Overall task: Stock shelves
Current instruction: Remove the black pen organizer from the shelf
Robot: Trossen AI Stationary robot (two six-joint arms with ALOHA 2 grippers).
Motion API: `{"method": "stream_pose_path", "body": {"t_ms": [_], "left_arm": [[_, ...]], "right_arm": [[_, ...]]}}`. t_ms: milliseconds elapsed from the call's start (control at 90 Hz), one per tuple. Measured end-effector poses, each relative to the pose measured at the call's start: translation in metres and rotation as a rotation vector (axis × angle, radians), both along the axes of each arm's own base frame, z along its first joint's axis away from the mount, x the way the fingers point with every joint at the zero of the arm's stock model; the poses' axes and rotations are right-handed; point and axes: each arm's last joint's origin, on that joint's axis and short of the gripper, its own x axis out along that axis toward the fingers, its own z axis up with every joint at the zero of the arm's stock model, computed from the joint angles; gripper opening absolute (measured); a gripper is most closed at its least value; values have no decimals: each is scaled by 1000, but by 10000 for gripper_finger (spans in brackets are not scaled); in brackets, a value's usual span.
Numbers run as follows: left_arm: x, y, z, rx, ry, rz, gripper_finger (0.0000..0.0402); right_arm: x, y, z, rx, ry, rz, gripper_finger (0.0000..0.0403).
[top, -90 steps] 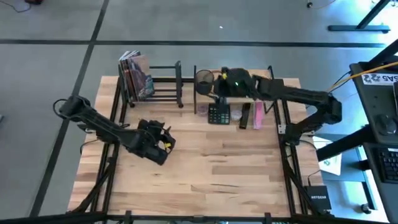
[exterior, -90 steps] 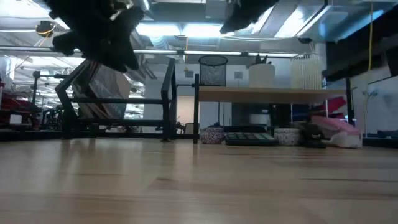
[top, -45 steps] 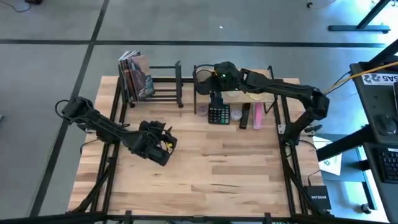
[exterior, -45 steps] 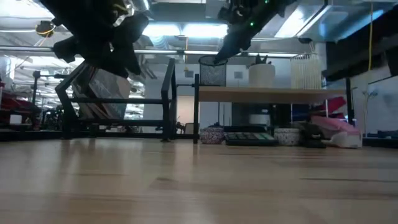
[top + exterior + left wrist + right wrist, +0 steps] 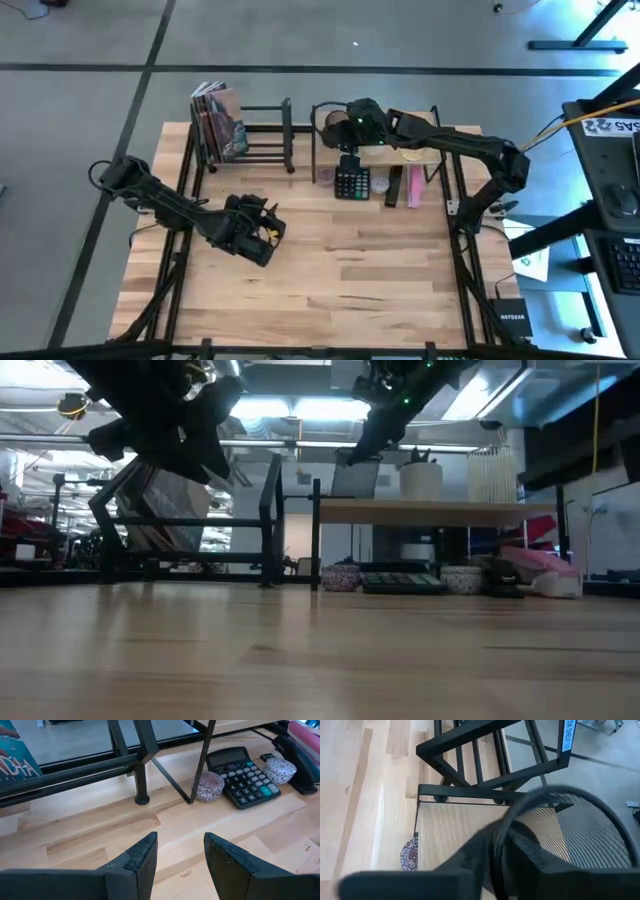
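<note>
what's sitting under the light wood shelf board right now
Under the shelf board sit a calculator, two small patterned round things, a dark item and something pink. The right gripper, on the mesh cup, hides part.

You have two shelf units along the far edge of the worktop. The book rack stands toward the far left corner, with books in its left end. The board shelf stands just right of it. On its left end is the mesh cup, with the right gripper at its rim. Below the board, on the worktop, lies the calculator. The left gripper is over the left half, nearer the middle.
</note>
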Motion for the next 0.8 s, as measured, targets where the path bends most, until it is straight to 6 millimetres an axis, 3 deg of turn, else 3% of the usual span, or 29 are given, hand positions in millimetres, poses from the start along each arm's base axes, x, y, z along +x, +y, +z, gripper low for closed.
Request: {"method": "stream_pose_path", "body": {"t_ms": [200,344,456,600,800], "left_arm": [[0,-1,0,1,1,-3,143],[0,-1,0,12,20,-14,143],[0,-1,0,16,28,-19,143],[-1,-2,0,19,32,-27,143],[-4,-9,0,36,59,-73,143]], "right_arm": [[5,23,37,9,-35,46,14],[9,60,70,14,-51,148,5],[10,93,80,102,-47,242,7],[8,140,58,330,67,316,3],[-4,211,-20,488,302,209,3]]}}
